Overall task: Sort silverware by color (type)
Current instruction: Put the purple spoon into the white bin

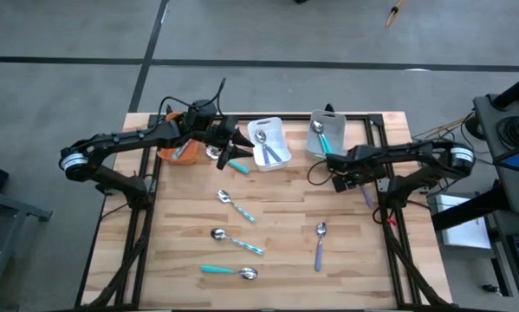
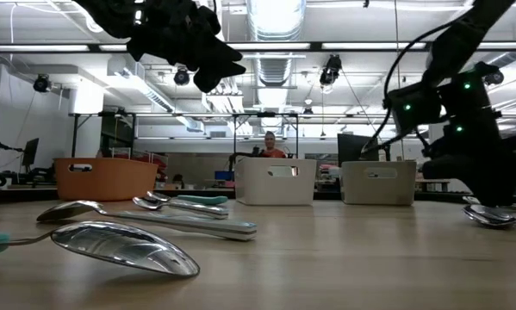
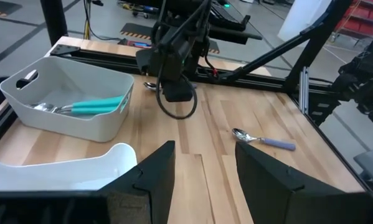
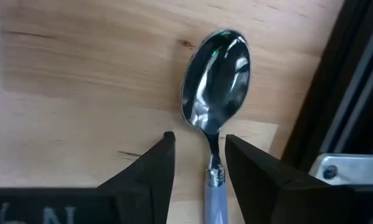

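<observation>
Right gripper [image 4: 198, 168] low over the counter [image 1: 276, 260] at its right edge, fingers apart and straddling the neck of a lavender-handled spoon [image 4: 214, 93]. Nothing clamped yet. Spoon lies flat, bowl up; its long axis runs straight out from the gripper, bowl pointing away, handle passing back between the fingers. Judgement: the spoon is lined up for a pinch across the handle; the right arm is far nearer.

Left gripper [image 3: 202, 171] hovers by the white bin [image 1: 268, 143], fingers apart, empty. Four more pieces lie loose mid-counter
</observation>
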Motion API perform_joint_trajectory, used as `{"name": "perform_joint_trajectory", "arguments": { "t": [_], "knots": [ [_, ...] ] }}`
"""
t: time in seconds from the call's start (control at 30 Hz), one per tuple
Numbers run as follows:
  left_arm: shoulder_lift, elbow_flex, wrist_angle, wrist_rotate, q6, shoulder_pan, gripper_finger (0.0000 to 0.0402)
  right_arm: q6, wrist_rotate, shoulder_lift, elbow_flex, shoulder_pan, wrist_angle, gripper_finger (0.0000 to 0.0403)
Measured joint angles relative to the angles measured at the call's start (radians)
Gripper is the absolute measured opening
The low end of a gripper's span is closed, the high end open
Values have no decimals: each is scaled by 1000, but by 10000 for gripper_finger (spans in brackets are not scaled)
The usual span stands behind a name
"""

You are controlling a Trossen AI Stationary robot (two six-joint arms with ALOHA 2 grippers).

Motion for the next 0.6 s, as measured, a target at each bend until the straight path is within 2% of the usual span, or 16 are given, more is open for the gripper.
{"name": "perform_joint_trajectory", "arguments": {
  "t": [0.2, 0.47, 0.6],
  "knots": [
    [0, -1, 0, -1, 23, 0, 149, 0, -13, -3, -23, 0, 43, 106],
    [0, -2, 0, 0, 35, 0, 149, -17, -40, -6, -8, 1, 102, 18],
    [0, -2, 0, -1, 54, 0, 149, -7, -41, -28, 16, 4, 82, 15]
  ]
}}
